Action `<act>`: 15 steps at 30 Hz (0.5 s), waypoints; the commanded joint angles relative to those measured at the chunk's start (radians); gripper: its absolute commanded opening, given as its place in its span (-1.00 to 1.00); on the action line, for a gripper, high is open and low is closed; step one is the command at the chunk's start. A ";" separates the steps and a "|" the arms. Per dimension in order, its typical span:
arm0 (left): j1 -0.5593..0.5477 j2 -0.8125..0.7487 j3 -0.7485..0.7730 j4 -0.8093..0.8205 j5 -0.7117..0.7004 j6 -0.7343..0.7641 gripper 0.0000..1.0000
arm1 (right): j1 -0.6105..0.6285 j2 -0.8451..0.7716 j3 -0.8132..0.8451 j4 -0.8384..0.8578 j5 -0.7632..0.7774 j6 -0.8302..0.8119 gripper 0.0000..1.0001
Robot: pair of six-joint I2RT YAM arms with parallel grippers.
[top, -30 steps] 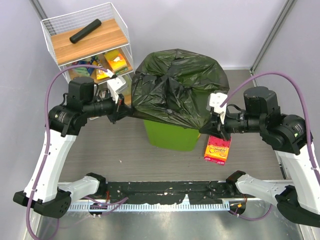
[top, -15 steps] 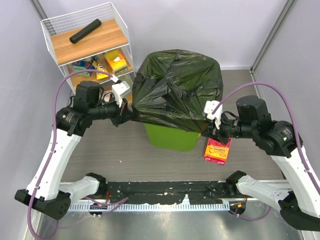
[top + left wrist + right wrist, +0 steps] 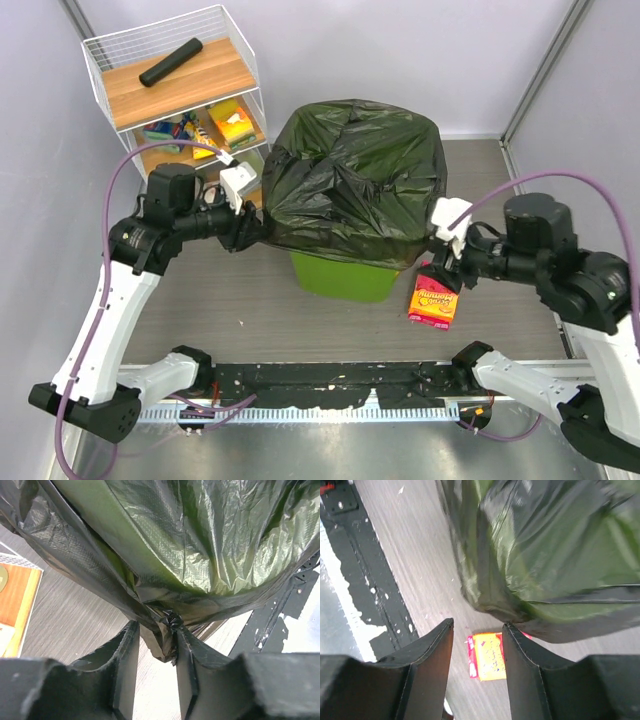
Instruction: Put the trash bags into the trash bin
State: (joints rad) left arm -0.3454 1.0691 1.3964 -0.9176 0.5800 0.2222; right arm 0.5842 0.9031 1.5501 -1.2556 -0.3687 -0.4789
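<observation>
The black trash bag (image 3: 355, 180) is draped over the lime-green trash bin (image 3: 345, 275), whose lower front wall shows below the plastic. My left gripper (image 3: 250, 232) is at the bag's left hem. In the left wrist view that gripper (image 3: 156, 630) is open, and a crumpled corner of the bag (image 3: 200, 540) hangs between the jaws against one finger (image 3: 187, 655). My right gripper (image 3: 437, 270) sits just off the bag's right hem. In the right wrist view it (image 3: 478, 625) is open and empty, with the bag (image 3: 545, 555) above its fingertips.
A red and yellow sponge box (image 3: 436, 297) lies on the table right of the bin, also seen between the right jaws (image 3: 490, 655). A white wire shelf rack (image 3: 175, 80) with a black roll (image 3: 170, 62) stands back left. A black strip (image 3: 330, 378) runs along the near edge.
Both grippers have opened and released the bag's hem. The right gripper has drawn back to the right, away from the bag. The left gripper stayed close to the hem.
</observation>
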 commanded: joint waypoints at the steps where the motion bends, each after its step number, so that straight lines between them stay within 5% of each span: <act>1: 0.003 -0.008 0.053 0.013 0.000 0.025 -0.17 | -0.006 -0.001 0.158 0.008 0.028 0.016 -0.02; 8: 0.003 -0.029 0.078 -0.001 0.001 0.031 0.50 | -0.032 0.075 0.266 0.142 0.290 0.184 0.00; 15: 0.005 -0.055 0.095 0.034 -0.054 0.037 0.70 | -0.129 0.155 0.312 0.194 0.303 0.322 0.02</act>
State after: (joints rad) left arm -0.3454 1.0412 1.4414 -0.9253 0.5617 0.2459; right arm 0.5011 1.0195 1.8400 -1.1381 -0.1287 -0.2726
